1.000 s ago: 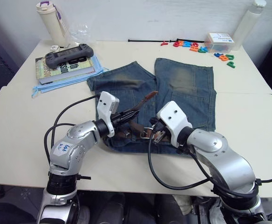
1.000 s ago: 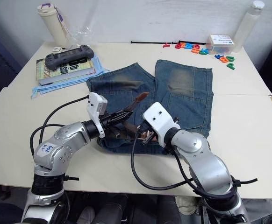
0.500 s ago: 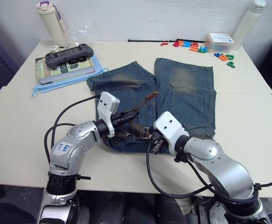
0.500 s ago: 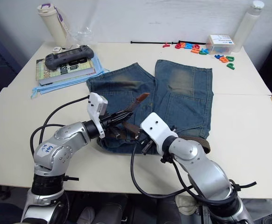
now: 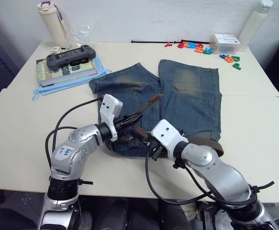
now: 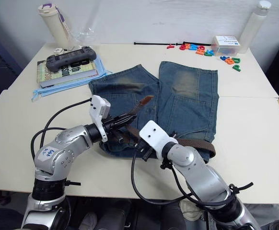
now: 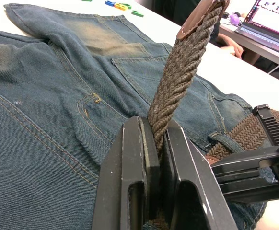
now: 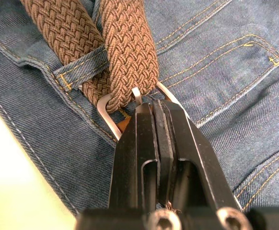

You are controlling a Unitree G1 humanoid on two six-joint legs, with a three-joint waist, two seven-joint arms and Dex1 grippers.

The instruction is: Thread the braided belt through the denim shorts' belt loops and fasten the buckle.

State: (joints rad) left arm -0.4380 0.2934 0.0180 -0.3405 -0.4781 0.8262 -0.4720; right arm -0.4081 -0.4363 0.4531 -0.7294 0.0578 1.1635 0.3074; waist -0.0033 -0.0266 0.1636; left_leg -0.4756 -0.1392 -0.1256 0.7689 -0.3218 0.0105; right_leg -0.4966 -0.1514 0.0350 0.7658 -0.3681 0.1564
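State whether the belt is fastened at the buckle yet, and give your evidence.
Not fastened. The belt tip stands free above the shorts, pinched in the left gripper; the right gripper grips the buckle.

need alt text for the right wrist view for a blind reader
The right end effector, fingers shut, pinches the silver buckle at the end of the brown braided belt. Beside it, another stretch of the belt passes under a belt loop on the waistband of the denim shorts.
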